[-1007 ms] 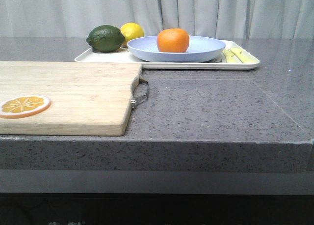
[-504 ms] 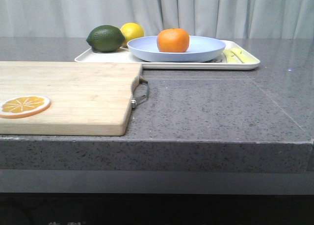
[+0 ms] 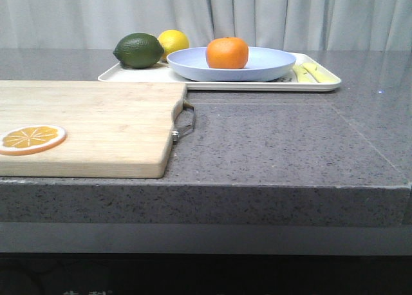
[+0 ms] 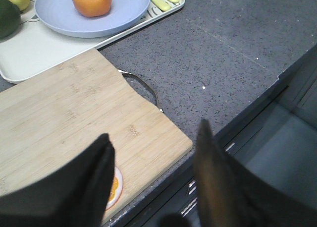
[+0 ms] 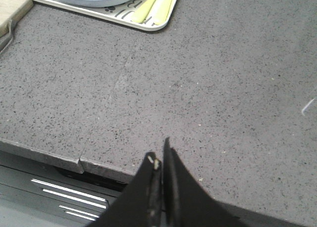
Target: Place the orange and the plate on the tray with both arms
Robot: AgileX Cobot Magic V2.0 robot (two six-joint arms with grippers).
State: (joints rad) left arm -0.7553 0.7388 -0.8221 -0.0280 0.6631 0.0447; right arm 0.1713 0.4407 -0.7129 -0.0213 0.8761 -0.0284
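A: Orange (image 3: 226, 53) sits in the middle of the lavender plate (image 3: 270, 66), and the plate rests on the off-white tray (image 3: 257, 85) at the far side of the table, so the placing looks done.

B: And the arms?

A: Both hang back near the table's front edge. The left gripper (image 4: 153, 172) is half open and empty above the wooden cutting board (image 3: 90, 124); the right gripper (image 5: 159, 180) is pinched closed on nothing.

B: Anything else nearby?

A: A green avocado (image 3: 138, 50) and lemon (image 3: 174, 40) share the tray; an orange slice (image 3: 32, 139) lies on the board. Nothing blocks the tray.
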